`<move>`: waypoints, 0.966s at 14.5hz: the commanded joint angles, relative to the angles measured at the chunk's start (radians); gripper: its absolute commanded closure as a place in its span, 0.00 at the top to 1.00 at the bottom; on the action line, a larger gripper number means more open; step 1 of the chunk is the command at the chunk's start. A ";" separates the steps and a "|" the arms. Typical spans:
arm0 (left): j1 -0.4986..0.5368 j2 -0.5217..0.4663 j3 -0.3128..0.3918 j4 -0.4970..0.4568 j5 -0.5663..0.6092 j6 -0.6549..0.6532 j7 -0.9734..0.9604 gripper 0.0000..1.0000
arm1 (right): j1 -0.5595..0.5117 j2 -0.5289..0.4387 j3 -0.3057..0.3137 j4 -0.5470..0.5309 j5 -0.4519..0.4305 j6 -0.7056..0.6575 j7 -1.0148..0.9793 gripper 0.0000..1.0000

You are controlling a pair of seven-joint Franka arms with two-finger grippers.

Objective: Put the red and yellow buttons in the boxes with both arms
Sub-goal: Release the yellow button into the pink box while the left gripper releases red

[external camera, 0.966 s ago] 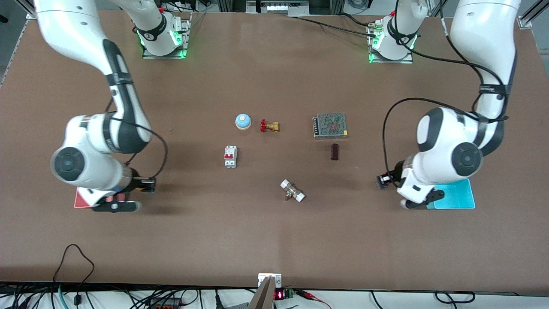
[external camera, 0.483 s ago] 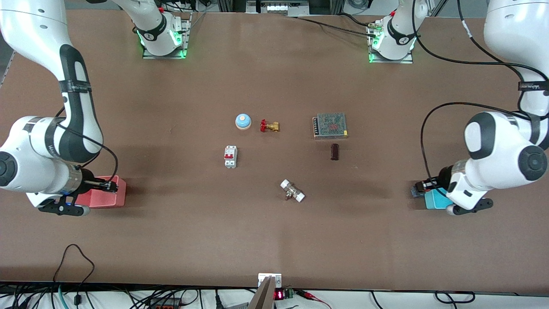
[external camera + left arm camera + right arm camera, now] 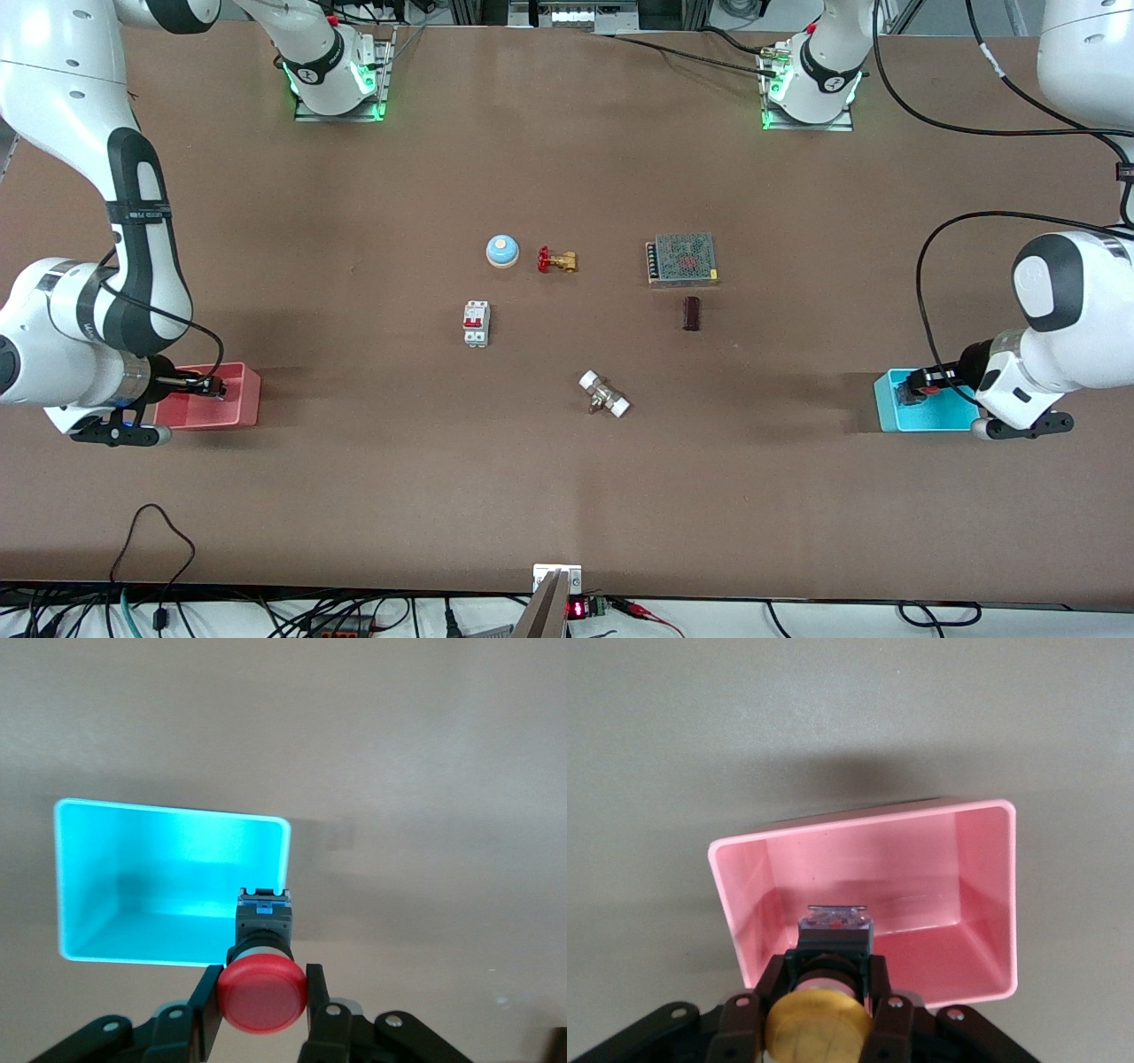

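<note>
The right hand [image 3: 208, 387] was found over the pink-red box [image 3: 239, 412], toward the right arm's end of the bench [image 3: 567, 496], its fingers closed on the yellow button [image 3: 818, 1031] by the body. In the right wrist view the button's long axis ran from the cap at the hand out over the box interior [image 3: 921, 904], base end leading, the base lying inside the rim line. The left hand [image 3: 917, 387] was found over the cyan box [image 3: 886, 412], toward the left arm's end, closed likewise on the red button [image 3: 263, 993]. There the base [image 3: 263, 920] stood above the box's edge nearest the bench centre, so the box lay mostly to one side of the held button. A release was judged safe for yellow; red was judged to need shifting further over its box.
</note>
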 commanded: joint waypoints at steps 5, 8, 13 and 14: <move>0.061 0.088 -0.006 0.017 0.086 0.023 0.089 0.24 | -0.013 0.060 0.008 0.032 -0.001 0.037 -0.042 0.25; 0.063 0.118 -0.004 0.017 0.086 0.056 0.089 0.32 | -0.026 0.069 0.008 0.032 -0.001 0.050 -0.062 0.25; 0.052 0.120 -0.006 0.020 0.085 0.059 0.082 0.57 | -0.039 0.090 0.008 0.032 0.001 0.079 -0.086 0.27; 0.052 0.119 -0.006 0.021 0.086 0.059 0.075 0.61 | -0.037 0.092 0.008 0.031 0.001 0.079 -0.086 0.28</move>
